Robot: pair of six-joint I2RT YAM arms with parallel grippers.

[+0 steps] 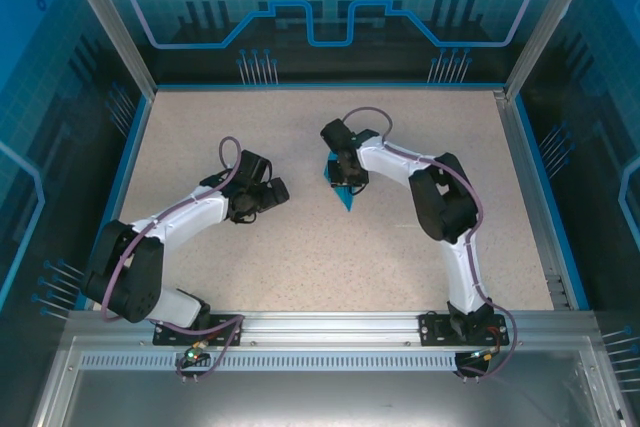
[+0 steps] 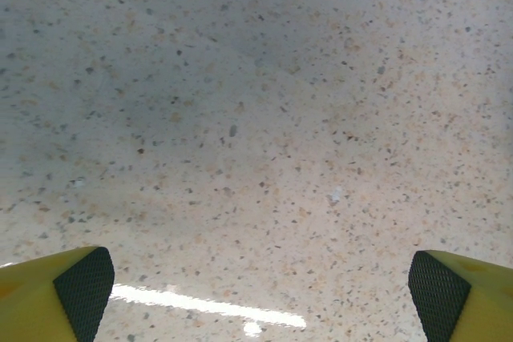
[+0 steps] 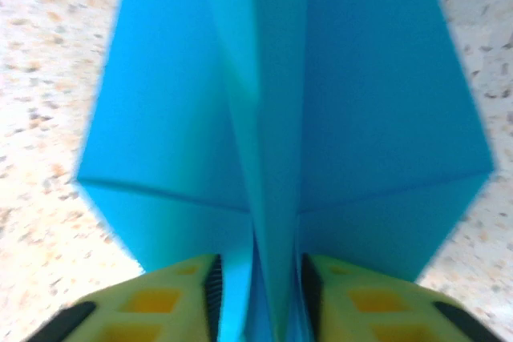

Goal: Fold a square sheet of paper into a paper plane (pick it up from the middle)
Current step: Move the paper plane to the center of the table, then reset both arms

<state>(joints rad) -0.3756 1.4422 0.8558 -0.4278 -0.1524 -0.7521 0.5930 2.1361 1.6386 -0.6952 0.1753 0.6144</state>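
The square sheet of paper is folded into a teal-blue paper plane [image 1: 346, 197], which lies on the speckled table with its tip pointing toward the arms. In the right wrist view the paper plane [image 3: 377, 118] spreads two wings from a raised centre fold. My right gripper [image 3: 258, 286] straddles that fold. Its yellow fingers [image 3: 160, 302] stand a little apart, with a gap between the left pad and the fold. In the top view the right gripper [image 1: 347, 179] is over the plane's wide end. My left gripper [image 2: 260, 278] is wide open over bare table, and in the top view the left gripper [image 1: 282, 190] is a short way left of the plane.
The speckled tabletop [image 1: 300, 137] is ringed by a blue rim and glass walls with aluminium posts [image 1: 105, 22]. A metal rail [image 1: 330, 325] carrying both arm bases runs along the near edge. A bright light reflection [image 2: 200, 306] lies on the table under the left gripper.
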